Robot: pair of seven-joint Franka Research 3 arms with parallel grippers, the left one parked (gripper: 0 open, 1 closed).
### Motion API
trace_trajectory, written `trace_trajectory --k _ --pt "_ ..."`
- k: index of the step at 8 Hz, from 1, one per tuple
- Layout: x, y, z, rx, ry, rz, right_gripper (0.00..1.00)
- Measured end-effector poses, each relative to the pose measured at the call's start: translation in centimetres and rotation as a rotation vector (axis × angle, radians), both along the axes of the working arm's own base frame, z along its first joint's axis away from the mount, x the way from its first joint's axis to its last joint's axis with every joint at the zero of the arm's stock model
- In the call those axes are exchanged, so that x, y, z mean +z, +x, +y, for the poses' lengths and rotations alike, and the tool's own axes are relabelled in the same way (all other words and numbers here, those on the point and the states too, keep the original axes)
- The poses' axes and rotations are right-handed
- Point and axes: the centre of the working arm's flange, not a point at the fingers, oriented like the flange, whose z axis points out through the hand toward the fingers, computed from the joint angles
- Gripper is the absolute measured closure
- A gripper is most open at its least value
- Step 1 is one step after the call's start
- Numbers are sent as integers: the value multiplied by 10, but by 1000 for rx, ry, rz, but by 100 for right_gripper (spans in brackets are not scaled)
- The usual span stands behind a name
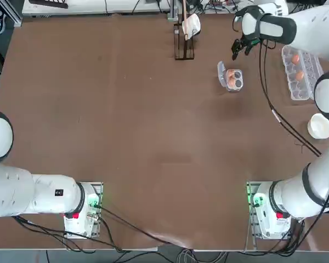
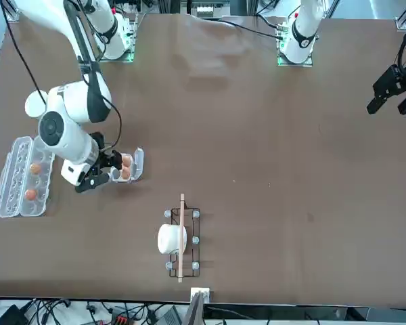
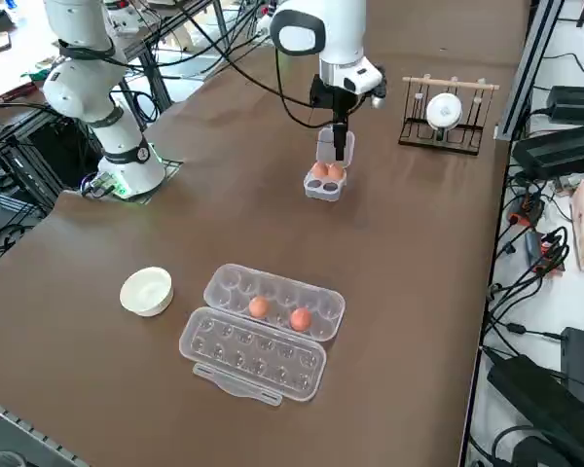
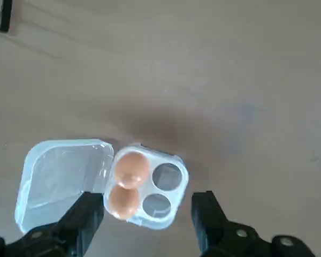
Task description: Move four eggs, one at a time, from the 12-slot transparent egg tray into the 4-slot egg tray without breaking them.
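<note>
Right gripper hovering with jaws spread wide and holding nothing, 4-slot egg tray lying below between the fingers carrying two eggs, 12-slot transparent egg tray sitting well apart, keeping two eggs.

Glossy white rounded right arm, black joint bands, loose black cables, black two-finger tool, green-lit base.
</note>
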Motion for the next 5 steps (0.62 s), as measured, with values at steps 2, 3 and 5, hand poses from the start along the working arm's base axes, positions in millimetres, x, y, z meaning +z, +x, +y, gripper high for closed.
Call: trace_trajectory --k 2,3,5 --pt "26 2 -30 -6 2 -13 0" --pt "39 3 -52 -8 3 -12 0" --pt "60 -3 -95 11 5 12 0"
